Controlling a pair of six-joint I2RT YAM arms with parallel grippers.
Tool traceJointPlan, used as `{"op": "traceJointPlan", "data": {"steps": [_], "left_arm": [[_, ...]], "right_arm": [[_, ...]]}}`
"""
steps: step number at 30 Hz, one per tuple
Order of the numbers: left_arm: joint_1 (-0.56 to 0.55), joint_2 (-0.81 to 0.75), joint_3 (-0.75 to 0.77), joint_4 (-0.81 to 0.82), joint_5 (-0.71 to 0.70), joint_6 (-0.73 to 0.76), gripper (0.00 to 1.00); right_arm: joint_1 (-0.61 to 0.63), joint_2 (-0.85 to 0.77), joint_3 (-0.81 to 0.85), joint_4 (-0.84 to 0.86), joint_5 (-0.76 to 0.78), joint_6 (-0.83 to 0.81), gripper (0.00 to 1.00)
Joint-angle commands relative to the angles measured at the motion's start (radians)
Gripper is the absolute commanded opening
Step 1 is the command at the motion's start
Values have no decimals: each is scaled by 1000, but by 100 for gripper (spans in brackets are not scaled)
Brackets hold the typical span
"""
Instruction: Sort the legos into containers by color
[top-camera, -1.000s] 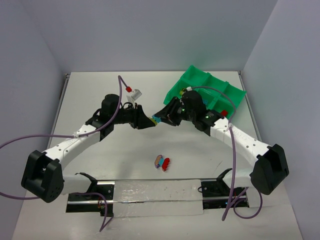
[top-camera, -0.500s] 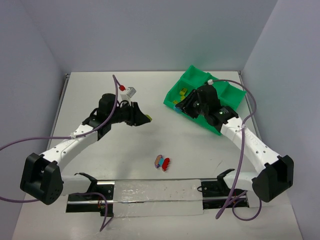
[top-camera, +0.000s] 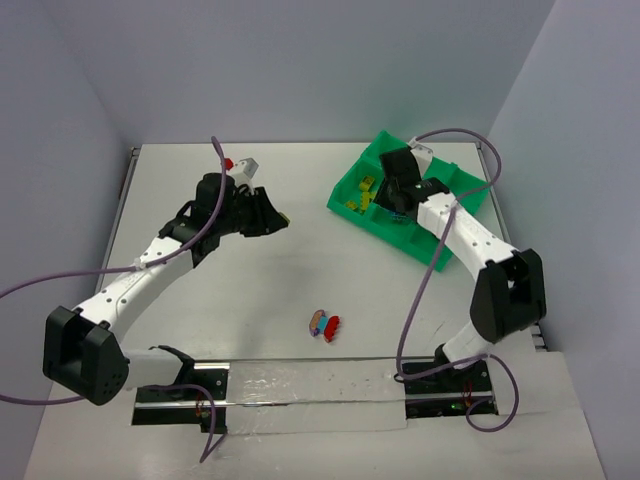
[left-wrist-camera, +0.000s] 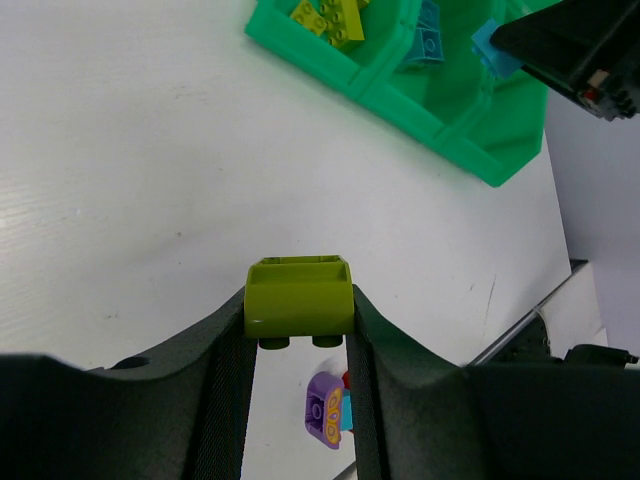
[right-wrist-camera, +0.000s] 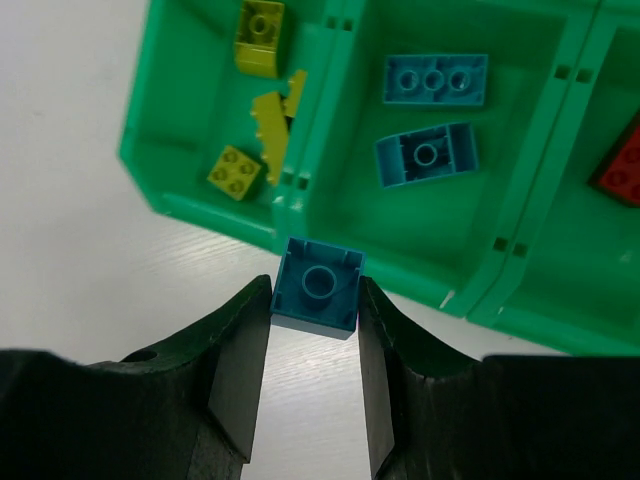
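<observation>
The cyan-blue lego sits clamped between the two fingers of the right hand. A second ago that hand was nose to nose with the left hand at mid-tabletop. Since then the right arm has swung out to the green tray, and the left hand has drawn back toward the far left with an olive-yellow lego pinched in its grip. I judge that a joined pair has been pulled apart, and each piece is now free to go to its own colour.

The blue lego looks square, with no long axis to speak of. Its hollow underside and centre tube face the wrist camera, so its studs point down and away. It hangs over the tray's near wall, roughly in line with the divider between the compartment of olive-yellow pieces and the one holding two cyan bricks. It is not yet over the blue compartment and should need a small shift farther in and toward that side.

The olive lego's long axis runs across the gap from finger to finger, and its studs show at the edge nearer the wrist. It is held above bare tabletop, well apart from the tray.

A small purple-and-red cluster lies unsorted near the arms' bases
</observation>
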Motion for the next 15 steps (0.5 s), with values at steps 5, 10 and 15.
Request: {"op": "traceJointPlan", "data": {"steps": [5, 10, 15], "left_arm": [[3, -45, 44, -62, -79, -12, 0], [3, -52, 36, -61, -80, -11, 0], [3, -51, 43, -60, -84, -10, 0]], "right_arm": [[-55, 124, 100, 8, 47, -64, 0], [-83, 152, 94, 16, 43, -68, 5], [-89, 169, 90, 24, 19, -79, 28]]}}
